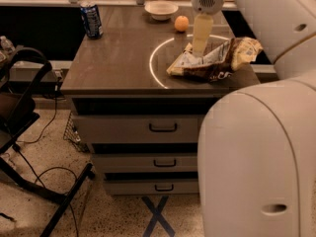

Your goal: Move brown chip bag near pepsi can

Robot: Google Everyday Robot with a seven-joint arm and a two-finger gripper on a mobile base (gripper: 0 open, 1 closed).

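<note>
**A:** What's on the top [118,68], by count?

**B:** Four things: one bag [219,63], one can [92,19], one bowl [161,10] and one orange [181,23]. A single white ring [153,65] is marked on the surface.

**A:** Where does the bag lie?

**B:** On the right half, crumpled and on its side. Its left end is inside the ring and its yellow right end reaches toward the right edge. The can stands upright at the far left corner, well apart from the bag. The bowl sits at the far edge and the orange is just beside it, between bowl and bag.

**A:** And the gripper [198,51]?

**B:** It hangs straight down from the arm [276,19], with its tip at the bag's upper left part, inside the ring. I cannot tell whether it is open or closed, or whether it touches the foil or hangs just over it.

**A:** Any writing?

**B:** There is white lettering on the bag's dark front near the edge, and white lettering on the blue can. Both are too small to read, so I can name no brand from them.

**A:** And below the top?

**B:** Three drawers [123,130], stacked, each with one dark handle in the middle. One blue tape cross [157,216] is on the speckled floor in front of them. One dark chair [22,90] stands to the left, with cables trailing by its legs. The robot's pale body [256,172] fills the near right corner.
</note>
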